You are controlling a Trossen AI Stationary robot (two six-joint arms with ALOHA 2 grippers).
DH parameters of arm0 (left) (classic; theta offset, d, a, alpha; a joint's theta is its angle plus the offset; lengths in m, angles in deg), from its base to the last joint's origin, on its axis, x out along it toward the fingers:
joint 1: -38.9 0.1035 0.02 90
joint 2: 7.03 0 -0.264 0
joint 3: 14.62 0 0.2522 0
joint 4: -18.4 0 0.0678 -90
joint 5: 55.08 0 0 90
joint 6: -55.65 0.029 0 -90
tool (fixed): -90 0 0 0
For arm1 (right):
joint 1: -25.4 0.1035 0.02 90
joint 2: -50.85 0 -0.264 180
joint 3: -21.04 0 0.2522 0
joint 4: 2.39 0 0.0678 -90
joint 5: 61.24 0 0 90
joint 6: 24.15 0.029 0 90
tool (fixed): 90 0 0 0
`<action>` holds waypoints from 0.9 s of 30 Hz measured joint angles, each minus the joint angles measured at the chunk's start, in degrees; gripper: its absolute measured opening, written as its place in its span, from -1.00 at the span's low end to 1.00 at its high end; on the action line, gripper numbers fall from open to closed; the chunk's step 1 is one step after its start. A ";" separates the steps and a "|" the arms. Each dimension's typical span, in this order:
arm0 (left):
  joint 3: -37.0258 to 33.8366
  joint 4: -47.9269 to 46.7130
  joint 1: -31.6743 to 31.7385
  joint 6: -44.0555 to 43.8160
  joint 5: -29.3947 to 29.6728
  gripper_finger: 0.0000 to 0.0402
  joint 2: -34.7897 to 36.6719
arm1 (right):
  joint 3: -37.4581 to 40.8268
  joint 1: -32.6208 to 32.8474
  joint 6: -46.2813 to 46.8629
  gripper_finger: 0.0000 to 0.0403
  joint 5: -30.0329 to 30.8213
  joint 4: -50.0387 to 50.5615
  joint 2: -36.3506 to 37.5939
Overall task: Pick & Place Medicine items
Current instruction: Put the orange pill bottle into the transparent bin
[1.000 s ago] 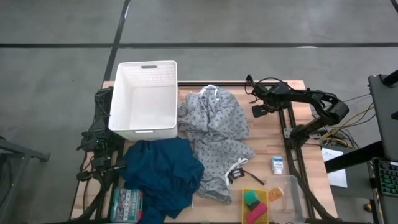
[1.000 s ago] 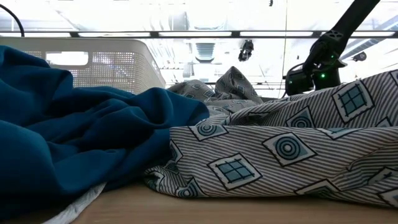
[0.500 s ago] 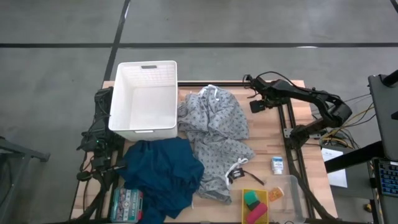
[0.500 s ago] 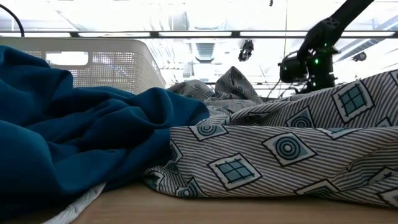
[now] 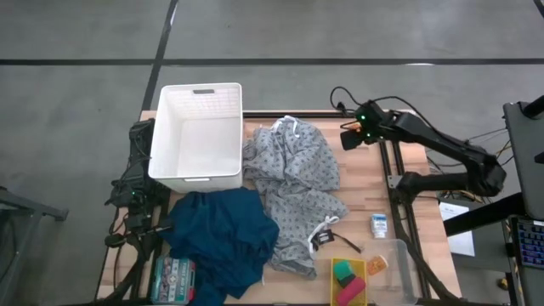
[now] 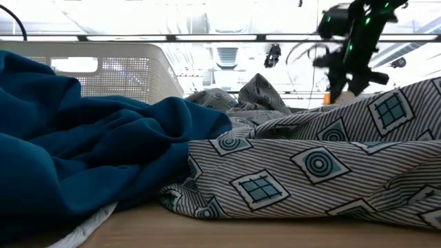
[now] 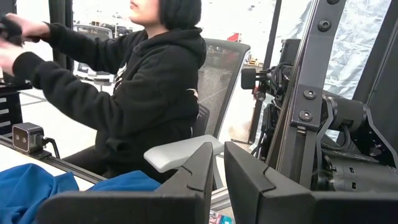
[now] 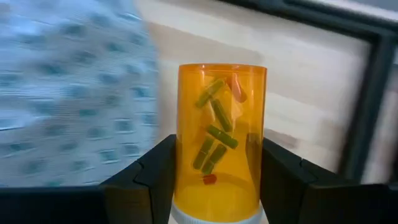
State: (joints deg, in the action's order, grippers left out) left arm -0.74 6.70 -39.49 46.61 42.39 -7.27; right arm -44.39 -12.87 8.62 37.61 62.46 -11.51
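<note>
An orange see-through pill bottle (image 8: pixel 221 143) with green capsules inside sits between the fingers of my right gripper (image 5: pixel 349 139), which hangs above the table's far right part, slanting down; the same gripper (image 6: pixel 342 67) shows high in the low view. A small white carton with blue print (image 5: pixel 379 225) lies on the wood at the right. Tiny orange pieces (image 5: pixel 376 265) lie near the front right. My left gripper (image 7: pixel 217 180) stays shut and level at the table's left edge, pointing into the room. My right gripper pinches the bottle's two opposite sides (image 8: pixel 186 168) between its two fingers (image 8: pixel 155 171), near the white cap end (image 8: pixel 214 216). The bottle lies along the fingers, its closed end pointing away from the wrist. It is lifted clear of the table.
A white basket (image 5: pixel 197 132) stands at the far left. A grey patterned cloth (image 5: pixel 297 191) and a blue cloth (image 5: pixel 223 238) fill the middle. Green and pink blocks (image 5: pixel 347 282) lie at the front right, a flat box (image 5: pixel 172 279) at the front left. A person (image 7: pixel 149 93) sits beyond the table.
My right gripper has risen well above the table's far right part, shifted slightly toward the far edge and tipped further down. Its arm has stretched upward. The cloths, carton and basket have stayed where they were.
</note>
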 joint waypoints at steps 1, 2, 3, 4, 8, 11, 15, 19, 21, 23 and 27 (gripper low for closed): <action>-0.02 0.00 0.00 0.00 0.02 -0.77 0.00 | -0.30 0.93 0.04 -0.13 -0.27 -0.40 1.05; -0.02 0.00 0.00 0.00 0.01 -0.77 0.02 | -0.59 1.98 0.14 -0.13 -0.34 -0.58 1.95; -0.02 0.00 -0.02 0.00 0.00 -0.77 0.00 | -0.84 3.04 0.23 -0.13 -0.36 -0.86 2.80; 0.00 0.00 0.00 0.00 0.02 -0.77 0.00 | -1.12 4.12 0.25 -0.13 -0.36 -0.98 3.44; 0.00 0.00 0.00 0.00 0.00 -0.77 0.00 | -1.63 9.66 -0.99 -0.13 -1.34 -3.84 5.43; -0.02 0.00 0.00 0.00 0.00 -0.77 0.00 | -1.63 14.47 -1.14 -0.13 -1.43 -7.51 6.23; -0.01 0.00 -0.01 0.00 0.02 -0.77 0.01 | -1.63 20.90 -1.85 -0.13 -1.43 -11.84 6.37; -0.02 0.00 -0.02 0.00 0.02 -0.77 0.00 | -1.63 27.32 -2.64 -0.13 -1.43 -13.43 6.37; -0.02 0.00 0.00 0.00 0.00 -0.77 0.00 | -1.63 30.27 -2.15 -0.13 -1.42 -13.99 6.37; 0.00 0.00 -0.01 0.00 0.01 -0.77 0.00 | -1.63 33.29 -2.14 -0.13 -1.41 -14.21 6.35; -0.01 0.00 -0.01 0.00 0.01 -0.77 0.00 | -1.62 39.86 -6.79 -0.11 -1.40 -14.04 5.71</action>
State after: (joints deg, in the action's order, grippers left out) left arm -0.76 6.70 -39.50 46.61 42.39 -7.27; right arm -46.01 26.99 1.83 36.21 48.42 -5.81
